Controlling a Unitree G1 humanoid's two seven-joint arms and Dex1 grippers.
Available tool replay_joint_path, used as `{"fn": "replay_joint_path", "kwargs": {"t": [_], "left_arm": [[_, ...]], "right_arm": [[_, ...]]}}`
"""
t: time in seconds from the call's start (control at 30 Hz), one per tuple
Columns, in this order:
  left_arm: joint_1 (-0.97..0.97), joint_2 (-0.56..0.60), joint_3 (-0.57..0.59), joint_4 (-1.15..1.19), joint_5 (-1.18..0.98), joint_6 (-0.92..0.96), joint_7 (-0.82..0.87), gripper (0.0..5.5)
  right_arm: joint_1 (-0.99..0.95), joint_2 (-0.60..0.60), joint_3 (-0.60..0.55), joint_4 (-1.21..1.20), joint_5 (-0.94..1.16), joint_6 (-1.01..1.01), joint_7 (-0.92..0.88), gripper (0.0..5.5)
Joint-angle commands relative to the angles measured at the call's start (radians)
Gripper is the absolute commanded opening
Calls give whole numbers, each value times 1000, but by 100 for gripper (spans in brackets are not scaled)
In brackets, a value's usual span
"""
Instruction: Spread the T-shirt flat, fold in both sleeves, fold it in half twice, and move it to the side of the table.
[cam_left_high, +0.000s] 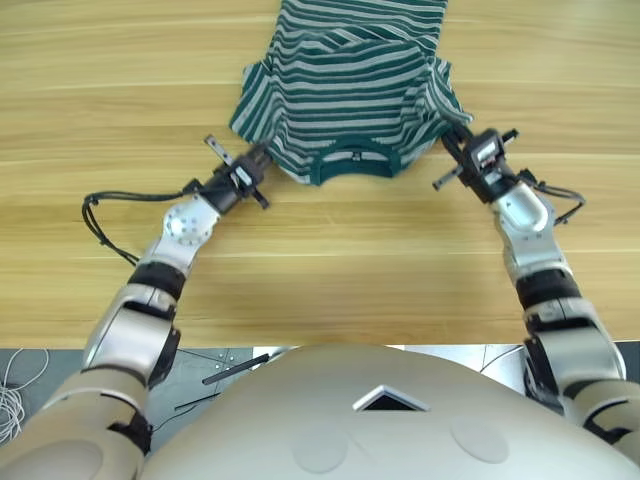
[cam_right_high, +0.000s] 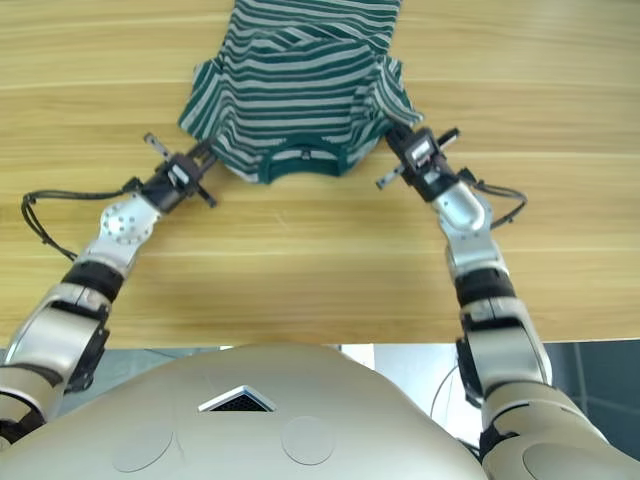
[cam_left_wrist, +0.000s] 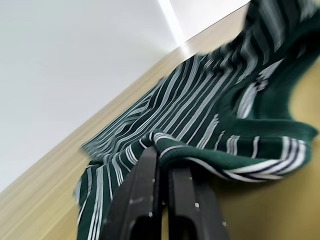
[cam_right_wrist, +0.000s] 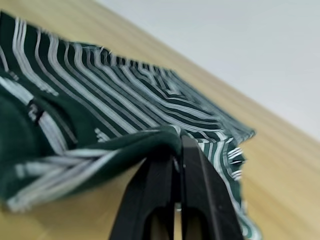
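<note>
On the wooden table (cam_left_high: 320, 270) the striped T-shirt (cam_left_high: 350, 90) lies rumpled, collar toward me, my left gripper (cam_left_high: 260, 157) and right gripper (cam_left_high: 452, 137) each clamped on a shoulder, so I reckon drawing both apart evenly, keeping low, flattens it best.

1. You'll find the T-shirt (cam_left_high: 350, 90) lying on the desk (cam_left_high: 350, 290) at upper centre of the frame, collar toward the lower edge.
2. Your left end effector (cam_left_high: 260, 157) sits left of centre, touching the T-shirt's lower-left corner.
3. Your right end effector (cam_left_high: 451, 137) sits right of centre, touching its lower-right corner.
4. The collar lies between the two.
</note>
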Motion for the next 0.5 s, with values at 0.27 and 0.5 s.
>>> {"fn": "replay_joint_path", "kwargs": {"t": [0.27,0.5], "left_arm": [[341,105,141,-232,36,183,-8,92],[460,104,203,-284,1,149,-26,227]], "right_arm": [[216,-229,-29,82,-194,-140,133,0],[331,-274,-85,-17,-93,-214,184,70]]}}
